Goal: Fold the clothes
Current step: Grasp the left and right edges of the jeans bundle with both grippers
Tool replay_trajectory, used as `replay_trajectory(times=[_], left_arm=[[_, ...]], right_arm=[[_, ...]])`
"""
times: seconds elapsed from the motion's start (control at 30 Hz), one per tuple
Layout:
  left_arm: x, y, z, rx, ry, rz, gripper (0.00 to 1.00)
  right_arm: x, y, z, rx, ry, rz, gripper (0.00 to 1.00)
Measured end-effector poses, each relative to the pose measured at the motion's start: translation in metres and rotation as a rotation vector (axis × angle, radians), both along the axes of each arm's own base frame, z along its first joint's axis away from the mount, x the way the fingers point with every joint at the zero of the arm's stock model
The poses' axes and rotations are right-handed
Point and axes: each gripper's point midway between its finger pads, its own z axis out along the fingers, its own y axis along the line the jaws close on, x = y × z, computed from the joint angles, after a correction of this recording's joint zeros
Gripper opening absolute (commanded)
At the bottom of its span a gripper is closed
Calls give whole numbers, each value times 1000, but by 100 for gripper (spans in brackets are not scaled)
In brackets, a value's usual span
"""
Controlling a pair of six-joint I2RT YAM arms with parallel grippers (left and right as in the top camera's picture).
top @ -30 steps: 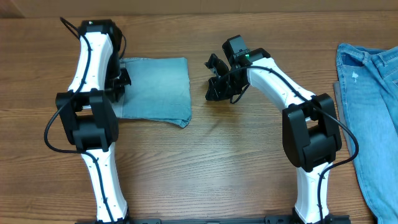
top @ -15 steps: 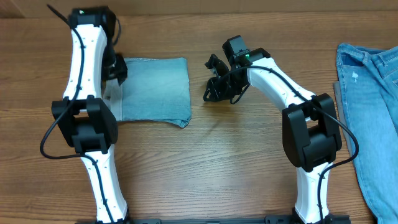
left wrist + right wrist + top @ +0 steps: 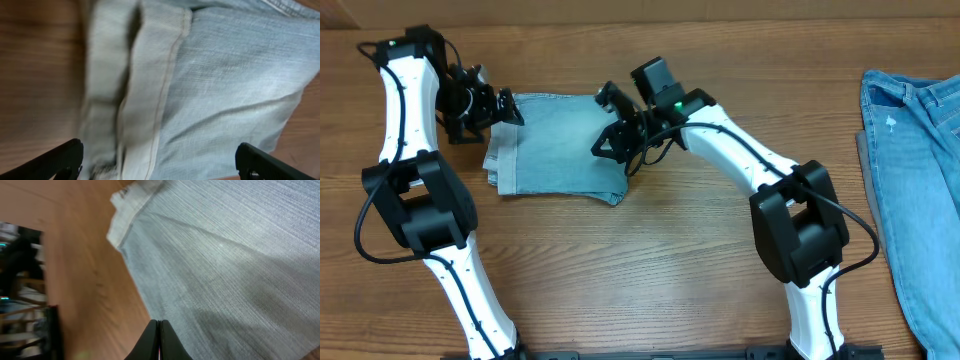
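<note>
The clothes, pale blue denim shorts (image 3: 560, 145), lie folded into a small rectangle on the table's left half. My left gripper (image 3: 496, 106) hovers at their upper left corner, jaws wide open and holding nothing. In the left wrist view the stacked folded edges and hem seam (image 3: 165, 70) fill the frame between both black fingertips (image 3: 65, 157). My right gripper (image 3: 610, 145) is shut, its tip well above the fold's right part. In the right wrist view the closed fingers (image 3: 160, 340) point along the denim (image 3: 235, 255) beside a turned-up corner (image 3: 125, 207); nothing shows between them.
A second, larger blue denim garment (image 3: 920, 170) lies spread at the table's right edge. Bare wooden tabletop (image 3: 650, 260) runs between the two arm bases and in front of the fold.
My left gripper has opened and swung up and left off the fold's left edge. My right arm has moved left, from beside the fold over its right part, staying shut.
</note>
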Motion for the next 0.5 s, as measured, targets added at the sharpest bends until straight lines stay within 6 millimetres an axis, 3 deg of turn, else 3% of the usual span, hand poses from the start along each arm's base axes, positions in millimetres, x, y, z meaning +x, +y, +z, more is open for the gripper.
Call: replay_trajectory(times=[0.13, 0.17, 0.2, 0.27, 0.4, 0.5], left_arm=[[-3, -13, -20, -83, -8, -34, 100], [-3, -14, -22, -88, -12, -34, 100], [-2, -14, -22, -87, -20, -41, 100], [-1, -14, -22, -91, -24, -46, 100], [-1, -12, -15, -96, -16, -17, 100], [9, 0, 6, -61, -43, 31, 100]], right_arm=[[6, 9, -13, -51, -64, -16, 4], [9, 9, -25, -63, -54, -28, 4], [13, 5, -55, -95, -8, -56, 4], [15, 0, -88, -120, 60, -85, 4], [16, 1, -87, -109, 73, -100, 4], [16, 1, -87, -109, 83, -107, 4]])
